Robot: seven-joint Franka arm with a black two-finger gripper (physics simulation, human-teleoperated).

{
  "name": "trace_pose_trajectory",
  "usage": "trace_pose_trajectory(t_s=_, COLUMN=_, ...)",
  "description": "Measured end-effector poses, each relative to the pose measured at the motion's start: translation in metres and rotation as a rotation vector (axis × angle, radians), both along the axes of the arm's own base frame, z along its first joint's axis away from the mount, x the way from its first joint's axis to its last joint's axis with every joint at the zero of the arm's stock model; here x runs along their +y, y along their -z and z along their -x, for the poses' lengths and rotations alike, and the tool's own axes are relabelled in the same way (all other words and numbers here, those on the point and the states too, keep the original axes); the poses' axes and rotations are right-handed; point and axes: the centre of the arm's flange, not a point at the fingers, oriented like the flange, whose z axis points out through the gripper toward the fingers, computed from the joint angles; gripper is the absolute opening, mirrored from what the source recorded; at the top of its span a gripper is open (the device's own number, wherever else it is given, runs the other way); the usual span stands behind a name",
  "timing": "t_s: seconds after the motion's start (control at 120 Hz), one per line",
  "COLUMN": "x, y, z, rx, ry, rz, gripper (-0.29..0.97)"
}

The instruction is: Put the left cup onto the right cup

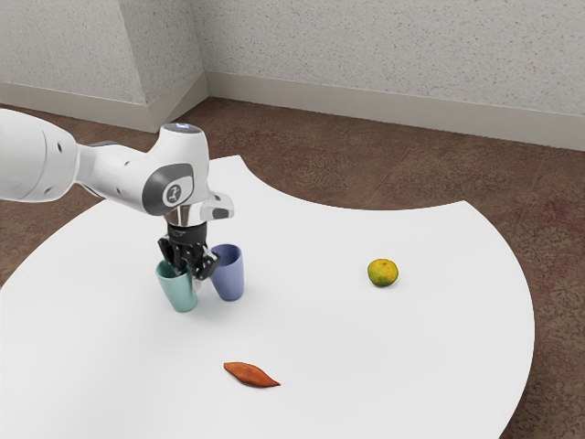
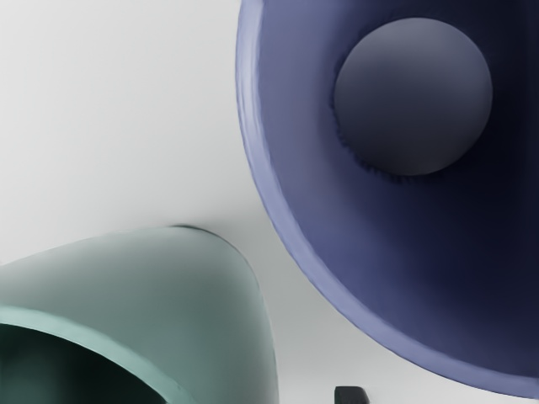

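The left cup (image 1: 179, 293) is teal and stands upright on the white table (image 1: 411, 366), a little apart from the upright blue right cup (image 1: 229, 274). My gripper (image 1: 189, 265) points straight down at the teal cup's rim, on the side nearest the blue cup, and is open around that rim wall. In the wrist view the teal cup (image 2: 143, 320) shows its outer wall and dark mouth close under my hand. The blue cup (image 2: 379, 219) opens wide beside it, its round bottom in sight. One black fingertip (image 2: 349, 394) sits in the gap between the cups.
A green-yellow citrus fruit (image 1: 383, 272) lies toward the exterior view's right. An orange-brown sweet potato (image 1: 251, 374) lies nearer the table's front edge. The table's curved edge runs behind the arm.
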Motion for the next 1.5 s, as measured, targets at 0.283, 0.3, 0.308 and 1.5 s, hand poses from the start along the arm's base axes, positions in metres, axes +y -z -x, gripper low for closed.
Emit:
trace_pose_trajectory(t_s=0.283, x=0.003, y=0.000, z=0.000, rx=0.001, ry=-0.008, rz=-0.003, gripper=-0.06)
trace_pose_trajectory(t_s=0.3, x=0.003, y=0.000, z=0.000, rx=0.001, ry=-0.008, rz=-0.003, gripper=-0.07)
trace_pose_trajectory(t_s=0.308, x=0.003, y=0.000, z=0.000, rx=0.000, ry=-0.008, rz=-0.003, gripper=-0.07)
trace_pose_trajectory(t_s=1.5, x=-0.080, y=-0.143, z=-0.034, rx=-0.124, ry=0.067, rz=-0.022, gripper=-0.10)
